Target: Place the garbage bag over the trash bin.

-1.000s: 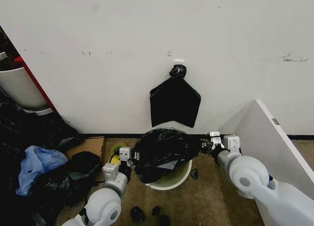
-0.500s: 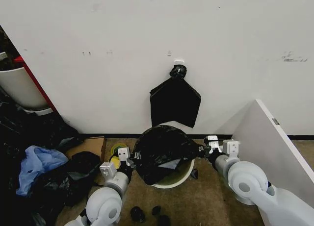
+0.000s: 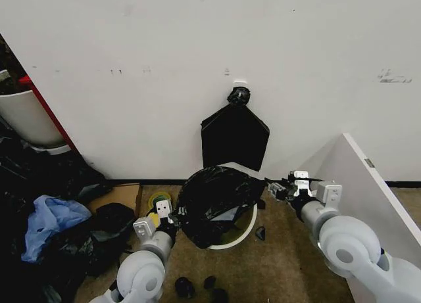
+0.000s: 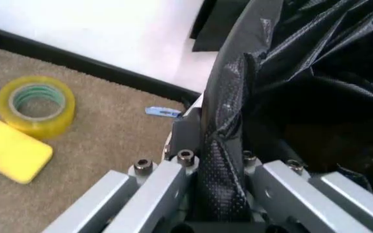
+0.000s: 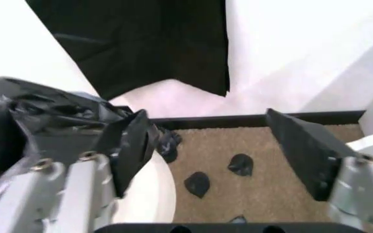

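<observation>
Nearest you, the left tool (image 3: 173, 217) is clenched on the garbage bag (image 3: 214, 201); in the left wrist view the black film runs pinched between its fingers (image 4: 173, 145). The bag is draped over the trash bin (image 3: 245, 232), covering most of it, w/ the white rim bare on the right. The bin sits on the carpet floor (image 3: 283, 270). The right tool (image 3: 275, 188) is by the bag's right edge, jaws spread wide, gripping nothing; one finger (image 5: 131, 145) is right beside the film. Behind, a flat black sheaf of bags (image 3: 234, 136) hangs on the wall (image 3: 197, 53).
</observation>
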